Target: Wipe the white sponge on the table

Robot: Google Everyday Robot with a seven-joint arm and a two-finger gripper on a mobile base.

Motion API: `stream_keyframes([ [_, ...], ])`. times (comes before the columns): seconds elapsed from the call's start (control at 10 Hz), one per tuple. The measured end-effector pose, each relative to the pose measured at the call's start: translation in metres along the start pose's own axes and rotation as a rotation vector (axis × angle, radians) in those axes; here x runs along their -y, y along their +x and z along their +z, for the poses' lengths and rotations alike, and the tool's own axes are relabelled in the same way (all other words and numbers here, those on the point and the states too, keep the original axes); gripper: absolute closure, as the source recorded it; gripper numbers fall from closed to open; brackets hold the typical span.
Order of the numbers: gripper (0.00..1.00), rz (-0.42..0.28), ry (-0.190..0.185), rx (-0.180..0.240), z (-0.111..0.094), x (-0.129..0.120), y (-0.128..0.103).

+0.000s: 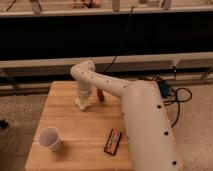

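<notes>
A dark wall with pale horizontal rails stands behind the square light-wood plank table (70,135). The white robot arm (145,125) rises at the table's right, bends at an elbow over its far edge and points down. Its tool (82,101) meets the small off-white sponge (83,105) on the far middle; tool state: cannot tell. Near left: white paper cup (49,138). Near right: dark flat packet (112,141).
</notes>
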Motion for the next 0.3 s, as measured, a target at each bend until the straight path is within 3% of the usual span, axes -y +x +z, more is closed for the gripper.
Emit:
stream_keyframes([
  [0.3, 0.99, 0.002, -0.002, 0.005, 0.0, 0.0023, -0.0027],
])
